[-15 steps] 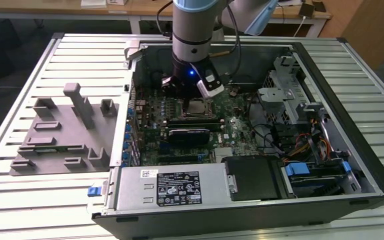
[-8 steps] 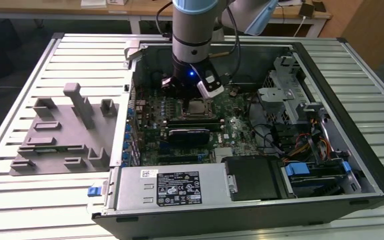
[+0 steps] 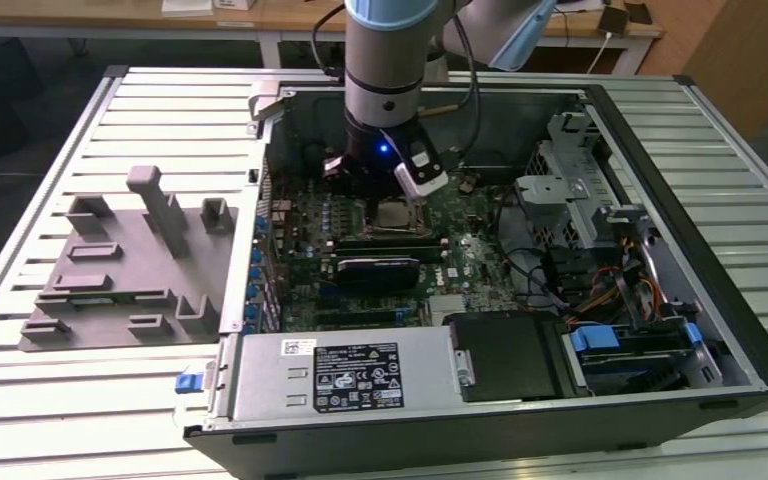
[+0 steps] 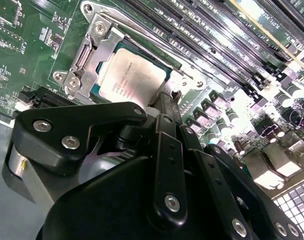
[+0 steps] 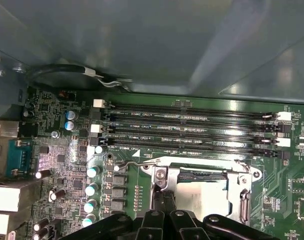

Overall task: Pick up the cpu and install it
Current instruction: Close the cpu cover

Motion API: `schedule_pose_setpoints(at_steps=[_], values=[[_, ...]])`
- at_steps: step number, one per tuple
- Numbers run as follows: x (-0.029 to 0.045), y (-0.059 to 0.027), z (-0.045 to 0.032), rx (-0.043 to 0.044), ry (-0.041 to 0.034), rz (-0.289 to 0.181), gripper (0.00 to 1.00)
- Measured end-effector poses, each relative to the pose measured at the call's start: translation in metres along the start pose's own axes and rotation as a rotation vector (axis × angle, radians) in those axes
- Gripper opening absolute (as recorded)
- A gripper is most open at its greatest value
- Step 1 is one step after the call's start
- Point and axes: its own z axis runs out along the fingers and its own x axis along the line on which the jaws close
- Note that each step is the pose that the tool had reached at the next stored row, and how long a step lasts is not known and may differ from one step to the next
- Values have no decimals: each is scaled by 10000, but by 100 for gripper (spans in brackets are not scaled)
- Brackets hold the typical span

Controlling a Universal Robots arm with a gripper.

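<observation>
1. Down inside the open computer case (image 3: pixel 491 440), the claw (image 5: pixel 162 192) hangs over the green motherboard (image 5: pixel 56 150). Its two slim black fingers (image 5: pixel 157 200) are pressed together with nothing between them.
2. At their tips, the fingers point at the left side of the socket (image 4: pixel 99 47) in the first wrist view. In the second wrist view they stand just beside the rim of the cpu (image 4: pixel 134 77); I cannot tell whether they touch it.
3. Within that socket the cpu lies flat, silvery top up, apart from the claw's grasp. The bright metal frame borders it.
4. Just beyond the socket, four long black memory slots (image 5: pixel 192 130) run side by side across the board.
5. Above the claw, the arm (image 3: pixel 384 60) comes straight down from the far side of the case. A small blue light (image 3: pixel 384 150) glows on its wrist.
6. Around all this, the case lies on its side with its cover off on a slatted metal worktop (image 3: pixel 157 110). A grey power supply (image 3: pixel 344 375) sits along its near edge.
7. Outside the case, on the exterior view's left, a grey plastic fixture (image 3: pixel 117 270) rests on the worktop, well apart from the claw.
</observation>
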Motion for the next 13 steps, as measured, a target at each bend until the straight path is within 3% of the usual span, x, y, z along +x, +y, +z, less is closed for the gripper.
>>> schedule_pose_setpoints(at_steps=[9,13], values=[[-41,-4,17,-1,2,-48,11],[-65,-5,17,-63,1,-105,11]])
